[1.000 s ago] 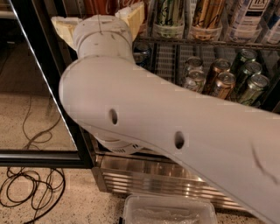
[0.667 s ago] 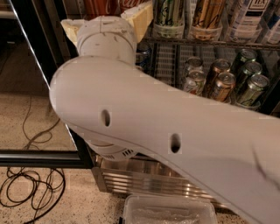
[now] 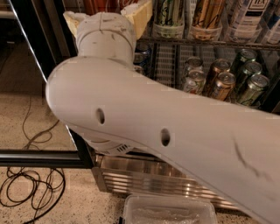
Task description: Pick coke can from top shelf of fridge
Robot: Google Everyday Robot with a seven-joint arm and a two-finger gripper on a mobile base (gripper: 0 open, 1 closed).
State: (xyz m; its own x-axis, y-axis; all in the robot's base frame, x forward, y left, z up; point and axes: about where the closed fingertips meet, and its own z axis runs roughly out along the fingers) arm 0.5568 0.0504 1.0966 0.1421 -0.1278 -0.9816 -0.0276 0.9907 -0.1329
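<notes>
My gripper (image 3: 108,9) is at the top of the camera view, inside the open fridge (image 3: 144,179), at the left end of the top shelf (image 3: 197,42). Its two cream fingers (image 3: 73,21) stand apart, open, on either side of a red shape (image 3: 98,3) at the top edge, which looks like the coke can. Most of that can is hidden by my wrist and cut off by the frame. My big white arm (image 3: 175,127) crosses the whole view from lower right to the gripper.
Tall cans (image 3: 208,15) stand on the top shelf to the right. Shorter bronze and green cans (image 3: 223,83) fill the rack below. The black door frame (image 3: 39,157) is at left, cables (image 3: 30,188) lie on the floor, and a clear plastic tub (image 3: 168,212) sits below.
My arm's elbow has swung left and bulks larger in view. The gripper has shifted slightly right, its fingers still apart.
</notes>
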